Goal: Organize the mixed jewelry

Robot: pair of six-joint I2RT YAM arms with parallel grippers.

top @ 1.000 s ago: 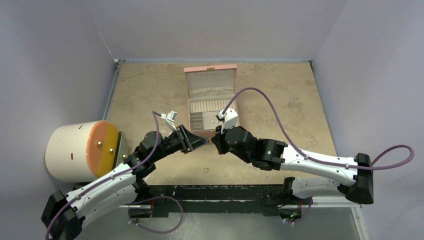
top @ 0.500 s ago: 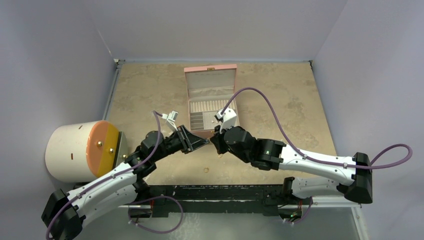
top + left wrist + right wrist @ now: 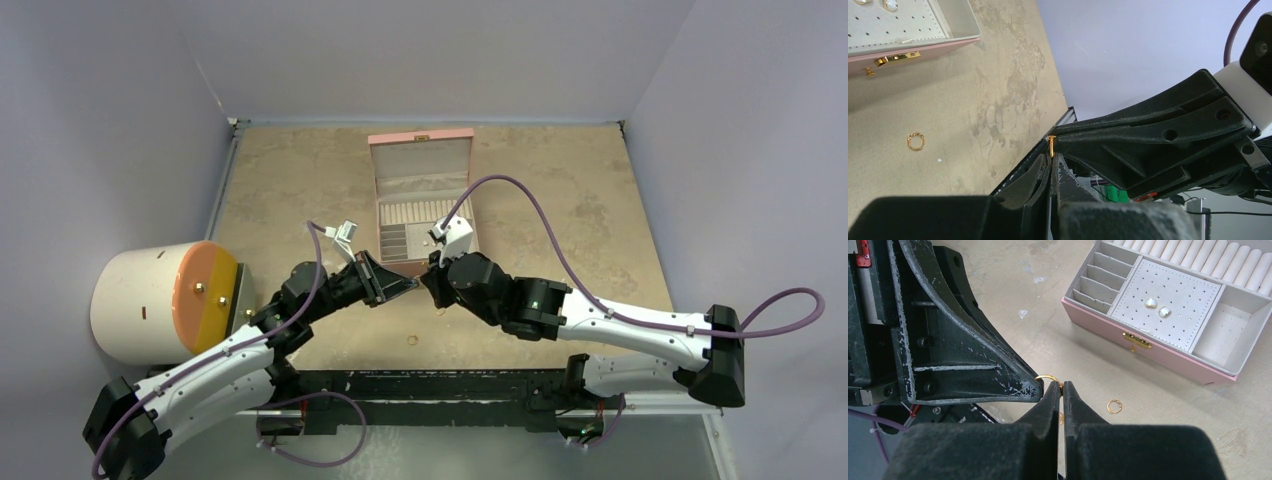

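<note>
- Left gripper [image 3: 412, 286] and right gripper [image 3: 428, 283] nose to nose, both pinched on one gold ring [image 3: 1048, 377]. No gap to pass between tips.
- Pink box [image 3: 420, 160] just beyond tips, lid up; blocks centre back of table [image 3: 280, 190].
- Purple cable [image 3: 520, 190] arcs over box's right side.
- Both forearms slant inward, closing off near centre.
- Open floor left of box and right of box, out to walls.
- White cylinder [image 3: 150, 300] stands off table's left edge, beside left arm.
</note>
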